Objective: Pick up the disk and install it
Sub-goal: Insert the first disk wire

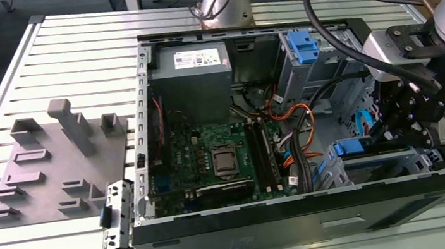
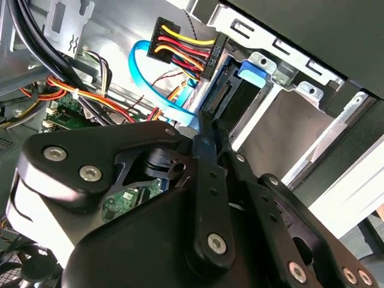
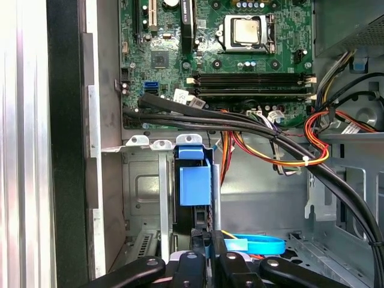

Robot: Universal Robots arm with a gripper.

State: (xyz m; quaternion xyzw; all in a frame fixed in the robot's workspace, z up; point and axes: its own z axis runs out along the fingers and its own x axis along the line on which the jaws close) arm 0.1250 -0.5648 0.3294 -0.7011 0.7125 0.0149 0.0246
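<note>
Blue-framed disk (image 3: 194, 187) already sits edge-on in its bay at the case's front corner — so this looks like the install step, not the pickup. In the first wrist view the gripper (image 3: 207, 240) is right at the disk's near end; its fingers (image 3: 199, 239) look pressed close together, touching or thinly pinching the disk's edge — I can't tell which. In the second wrist view the fingers (image 2: 207, 135) reach up to the drive's connector end.

Judgement: seating is nearly done or in hand. What it calls for is a straight push along the bay rails with no tilt, so the frame doesn't bind.

Surroundings:
- Power plug (image 2: 180, 45) with red-yellow-black wires hangs just beside the drive's connector, apparently not yet mated.
- Blue data cable (image 3: 257, 245) loops near the fingers — snag risk.
- Thick black cable bundle (image 3: 240, 123) crosses between the motherboard (image 3: 210, 54) and the bay.
- Exterior view: gripper (image 1: 410, 124) over the bay at the exterior view's right, grey fixture plate (image 1: 49, 165) on the slatted tabletop (image 1: 77, 47), well apart.
</note>
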